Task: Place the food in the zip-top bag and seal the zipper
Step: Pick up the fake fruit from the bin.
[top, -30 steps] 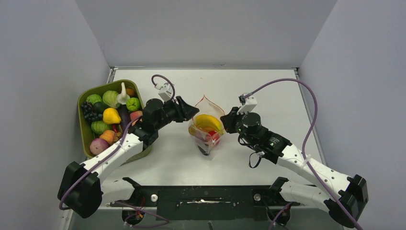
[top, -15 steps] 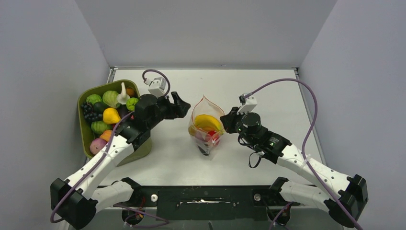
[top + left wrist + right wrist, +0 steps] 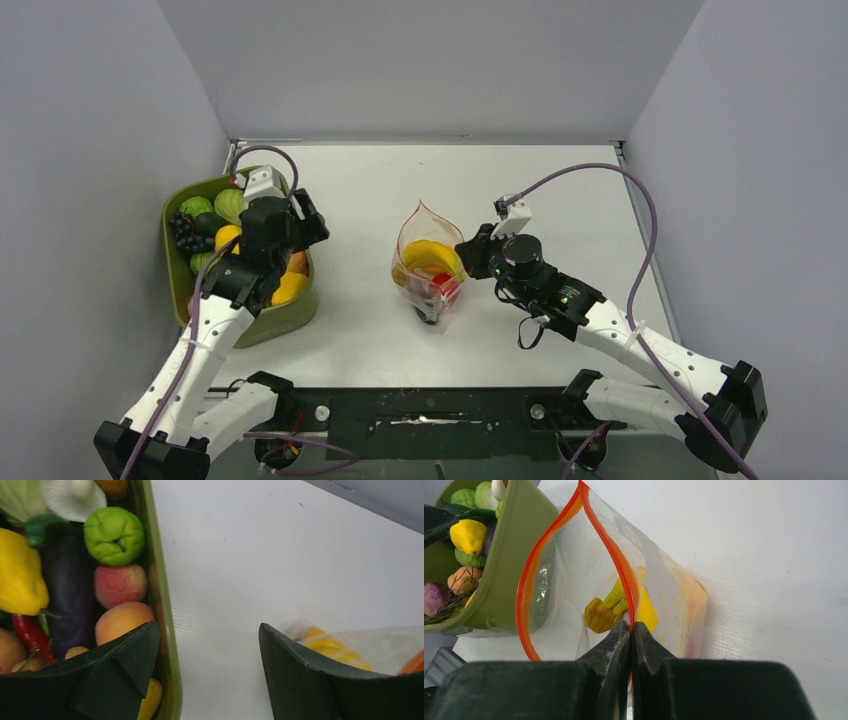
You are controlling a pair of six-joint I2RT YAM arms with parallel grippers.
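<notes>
The left end effector (image 3: 308,214) has swung away from the mouth of the zip-top bag (image 3: 430,268), where it stood a second ago. It now hangs over the right rim of the olive-green tray (image 3: 176,262) by the left edge of the desk (image 3: 560,190). Its fingers are spread wide and hold nothing. In the left wrist view one finger sits above the tray's food and the other above bare desk, with a corner of the bag showing behind it. The bag has not shifted and stands near the middle of the desk with its mouth gaping toward the far edge. The right end effector (image 3: 630,628) is pressed together on the right side of the red-orange zipper (image 3: 620,562), pinching the rim so the opening keeps its teardrop shape. Yellow bananas (image 3: 432,256) and a red piece (image 3: 447,285) already lie inside, and they look the same as a second ago. Plenty is left in the tray, including a peach (image 3: 123,622), a green fruit (image 3: 114,535), a purple eggplant (image 3: 67,587) and a yellow piece (image 3: 19,575). The retreat reads as the end of one delivery and the start of the next pick, with the peach nearest the fingers. Filling is only partly done and the zipper is fully open, so sealing looks some way off.
</notes>
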